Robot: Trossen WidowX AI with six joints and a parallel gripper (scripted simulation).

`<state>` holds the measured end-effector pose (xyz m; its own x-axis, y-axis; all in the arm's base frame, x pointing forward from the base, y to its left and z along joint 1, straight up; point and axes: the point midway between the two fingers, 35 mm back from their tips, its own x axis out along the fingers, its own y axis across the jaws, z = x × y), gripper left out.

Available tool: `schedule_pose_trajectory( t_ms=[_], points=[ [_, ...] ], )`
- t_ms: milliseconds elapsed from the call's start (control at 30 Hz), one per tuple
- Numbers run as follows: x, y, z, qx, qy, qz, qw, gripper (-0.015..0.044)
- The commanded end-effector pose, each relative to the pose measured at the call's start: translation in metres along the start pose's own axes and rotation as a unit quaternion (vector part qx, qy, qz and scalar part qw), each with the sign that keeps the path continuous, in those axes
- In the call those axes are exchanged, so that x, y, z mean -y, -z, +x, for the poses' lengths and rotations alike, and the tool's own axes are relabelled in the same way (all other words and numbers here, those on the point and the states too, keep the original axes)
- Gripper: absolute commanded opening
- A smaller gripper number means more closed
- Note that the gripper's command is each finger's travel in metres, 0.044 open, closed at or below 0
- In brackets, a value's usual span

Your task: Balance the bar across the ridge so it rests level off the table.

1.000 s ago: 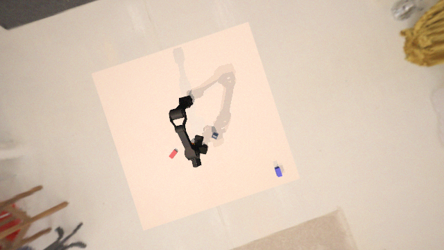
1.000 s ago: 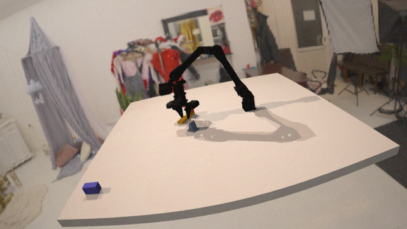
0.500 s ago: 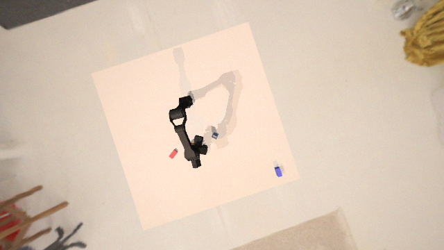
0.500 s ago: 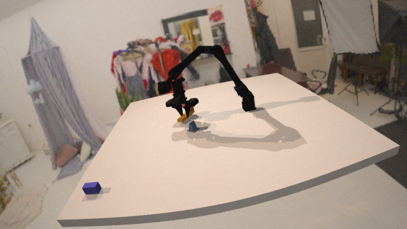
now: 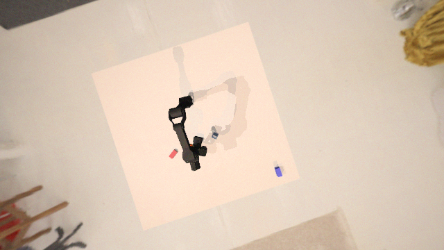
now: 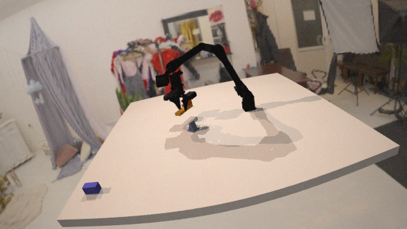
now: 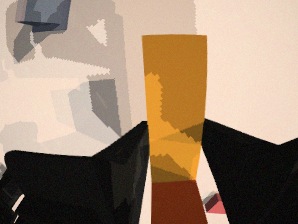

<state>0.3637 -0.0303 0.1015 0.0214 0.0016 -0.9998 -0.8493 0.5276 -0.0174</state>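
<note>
1 end effector [image 6: 184, 102] clamped on orange bar [image 6: 184, 109], lifted off table [image 6: 318, 133], beside blue ridge [image 6: 192, 126]

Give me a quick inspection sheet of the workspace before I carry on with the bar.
Surface: pale table, shadowed near the arm.
Job's things: bar lifted and tilted, off the table; ridge below and beside it, apart.
Clutter: purple block near a table corner; red block beside the arm.
Gripper: gripper shut on the bar's red end.
Cables: nothing seen.
Surroundings: clothes rack, canopy, furniture behind, blurred.
</note>
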Motion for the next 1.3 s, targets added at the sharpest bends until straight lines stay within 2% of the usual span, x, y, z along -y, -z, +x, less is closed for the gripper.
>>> schedule_pose_trajectory(
  t_ms=[0,533,900,1267],
  points=[
    [0.001,0.000,-0.013,0.002,0.006,-0.002,1.000,0.0000],
    [-0.004,0.000,-0.047,0.001,0.007,-0.012,1.000,0.0000],
    [-0.025,-0.037,-0.048,0.002,0.006,-0.172,0.985,0.0000],
    [-0.052,-0.071,-0.048,0.003,0.006,-0.325,0.946,0.0000]
  ],
)
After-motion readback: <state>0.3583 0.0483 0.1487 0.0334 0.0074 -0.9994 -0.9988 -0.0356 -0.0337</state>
